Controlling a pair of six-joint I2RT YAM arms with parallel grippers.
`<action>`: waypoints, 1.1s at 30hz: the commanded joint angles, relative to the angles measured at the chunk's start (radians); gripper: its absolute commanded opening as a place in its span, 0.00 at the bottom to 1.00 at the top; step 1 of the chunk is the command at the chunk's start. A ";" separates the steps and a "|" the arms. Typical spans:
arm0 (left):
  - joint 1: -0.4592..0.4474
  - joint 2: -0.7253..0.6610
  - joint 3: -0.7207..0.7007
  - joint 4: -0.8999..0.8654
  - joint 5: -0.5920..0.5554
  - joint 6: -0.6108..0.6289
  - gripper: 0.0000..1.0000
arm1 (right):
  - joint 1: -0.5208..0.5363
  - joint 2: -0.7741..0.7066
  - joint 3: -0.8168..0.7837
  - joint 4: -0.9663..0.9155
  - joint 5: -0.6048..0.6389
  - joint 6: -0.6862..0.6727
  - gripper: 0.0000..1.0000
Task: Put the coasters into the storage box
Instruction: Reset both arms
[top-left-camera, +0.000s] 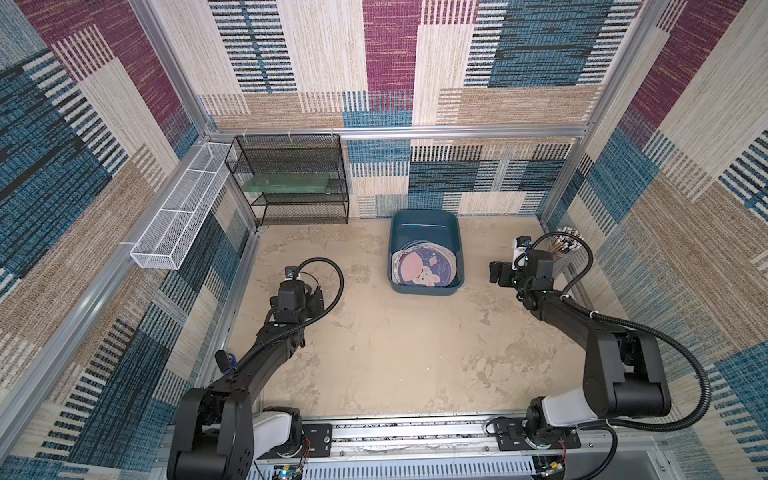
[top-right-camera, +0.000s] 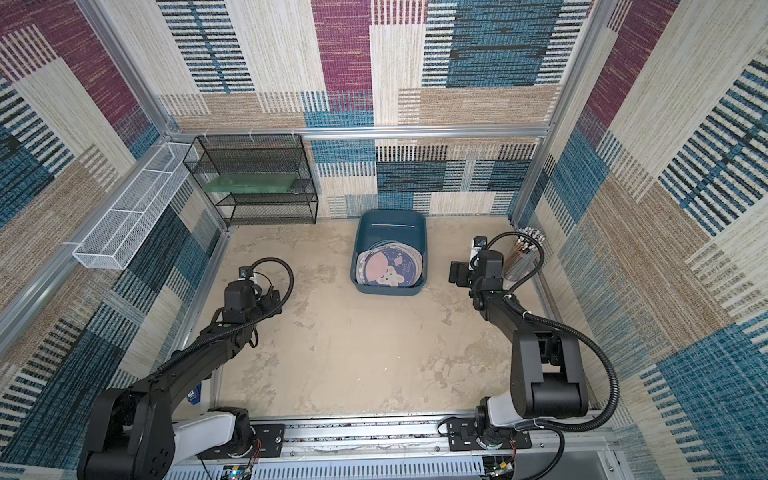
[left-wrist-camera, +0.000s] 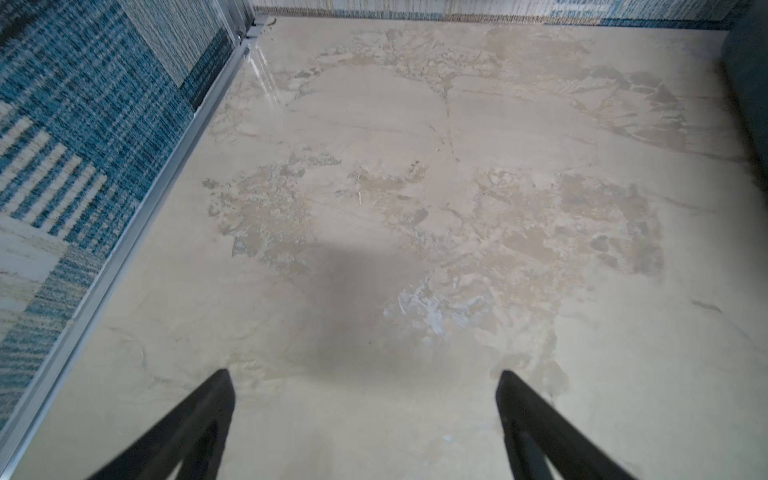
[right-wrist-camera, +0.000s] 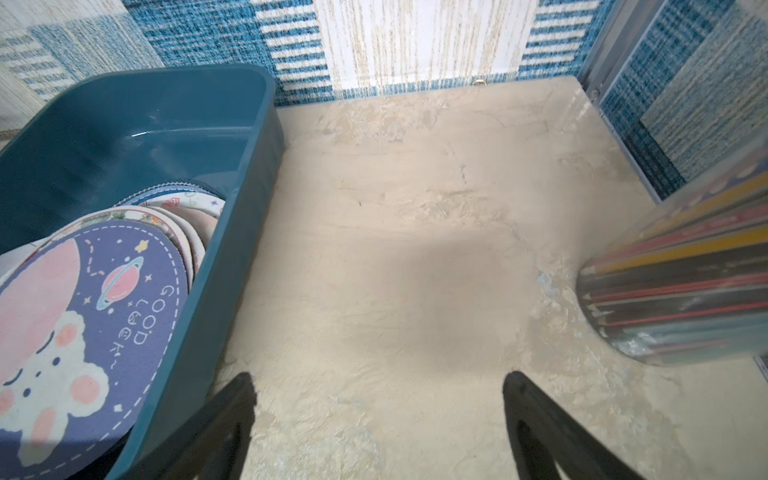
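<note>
The teal storage box (top-left-camera: 424, 220) (top-right-camera: 392, 220) stands at the back middle of the table. A stack of several round coasters (top-left-camera: 424, 269) (top-right-camera: 388, 271) lies inside it, and the top one is dark blue with a pink moon and a white bear. My right gripper (top-left-camera: 496, 272) (top-right-camera: 457, 272) hovers just right of the box, open and empty. The right wrist view shows its jaws (right-wrist-camera: 379, 376) wide apart over bare table, with the box (right-wrist-camera: 124, 124) and coasters (right-wrist-camera: 83, 324) beside them. My left gripper (top-left-camera: 311, 297) (top-right-camera: 268, 297) (left-wrist-camera: 365, 374) is open and empty over bare table at the left.
A clear cup of coloured pencils (top-left-camera: 565, 245) (top-right-camera: 525, 253) (right-wrist-camera: 681, 291) stands by the right wall, close behind the right wrist. At the back left a black mesh rack (top-left-camera: 291, 178) holds a green board (top-left-camera: 286, 185). A long white mesh tray (top-left-camera: 178, 212) hangs on the left wall.
</note>
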 joint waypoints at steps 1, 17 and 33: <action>0.004 0.026 -0.062 0.293 -0.027 0.083 0.96 | 0.002 -0.008 -0.075 0.261 0.007 -0.025 0.95; 0.013 0.227 -0.132 0.631 -0.025 0.122 0.96 | 0.008 -0.033 -0.443 0.829 -0.003 -0.057 0.95; 0.033 0.298 -0.130 0.686 -0.018 0.104 0.96 | 0.013 0.020 -0.475 0.921 0.031 -0.048 0.95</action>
